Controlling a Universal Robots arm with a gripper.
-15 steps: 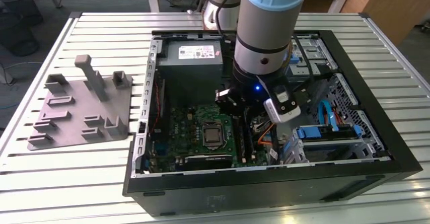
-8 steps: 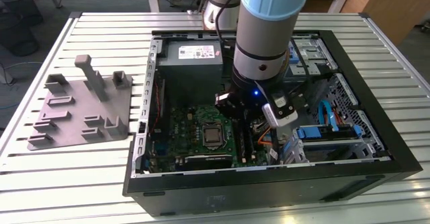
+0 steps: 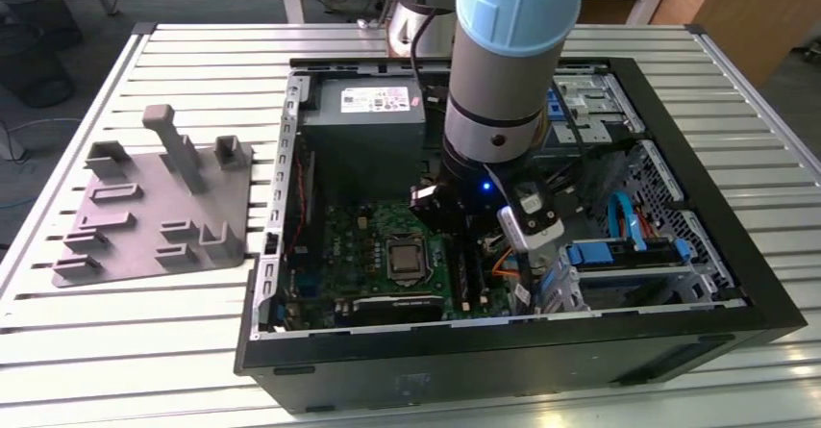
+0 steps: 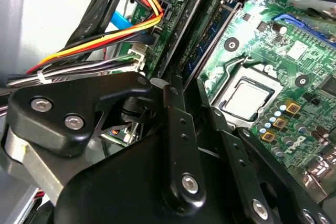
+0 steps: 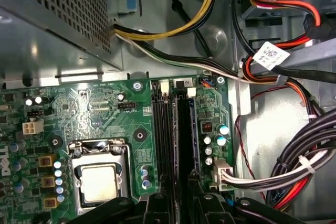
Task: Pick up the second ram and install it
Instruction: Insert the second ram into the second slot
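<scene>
While the single arm reaches down inside the open black computer case point(image 3: 718, 284) on the slatted metal worktop point(image 3: 192, 332), its black hand point(image 5: 181, 195) sits directly over the long black memory slots point(image 5: 164, 140) beside the silver processor point(image 5: 98, 182) on the green motherboard point(image 5: 89, 108). A thin bluish-green memory stick, the second ram point(image 4: 207, 43), stands edge-on in a slot, close to the hand's open fingers. By my judgement the seating step is in hand; it calls for a straight, even downward press with the stick square to its slot.
</scene>
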